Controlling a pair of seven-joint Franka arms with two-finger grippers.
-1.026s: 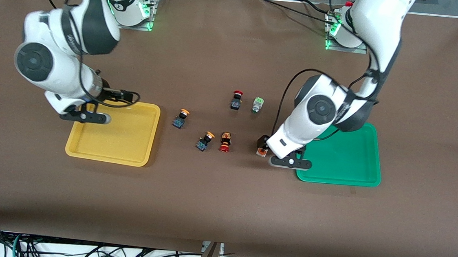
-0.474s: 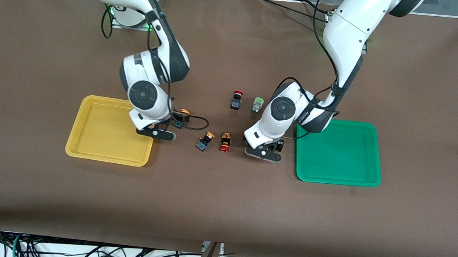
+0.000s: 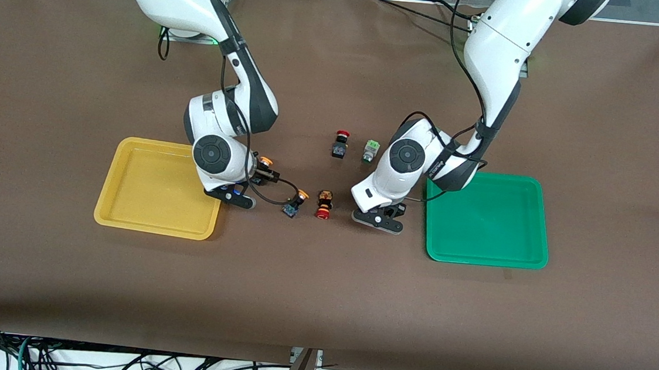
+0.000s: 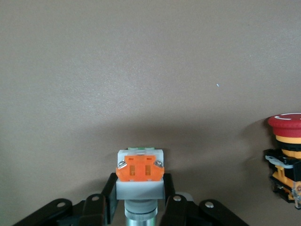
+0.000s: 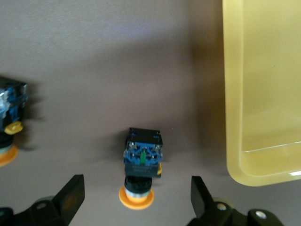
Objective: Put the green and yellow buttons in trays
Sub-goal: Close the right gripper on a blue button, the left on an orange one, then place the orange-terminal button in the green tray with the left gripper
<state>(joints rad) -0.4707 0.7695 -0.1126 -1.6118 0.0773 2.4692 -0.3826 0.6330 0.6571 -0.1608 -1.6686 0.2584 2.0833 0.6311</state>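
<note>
My left gripper [image 3: 378, 217] is low at the table beside the green tray [image 3: 488, 221], shut on the silver-white button with the orange block [image 4: 139, 168]; its jaws [image 4: 139, 182] press the white body. My right gripper [image 3: 244, 186] is open beside the yellow tray [image 3: 146, 194], its fingers wide on either side of a yellow-capped button [image 5: 141, 162], midpoint [image 5: 136, 197]; that button's cap [image 3: 265, 160] shows beside the hand. A second yellow-capped button [image 3: 296, 202] [image 5: 9, 129] lies toward the table's middle. The silver-white button with the green block [image 3: 371, 150] lies farther from the front camera.
A red-capped black-bodied button [image 3: 340, 143] lies beside the green-block one. A red-capped button with an orange body [image 3: 324, 203] [image 4: 286, 157] lies between the two hands. The yellow tray's corner [image 5: 263, 117] is close to my right gripper.
My right arm swung from over the yellow tray to the yellow-capped button beside it. My left arm moved from the green tray's edge onto the orange-block button and now covers it.
</note>
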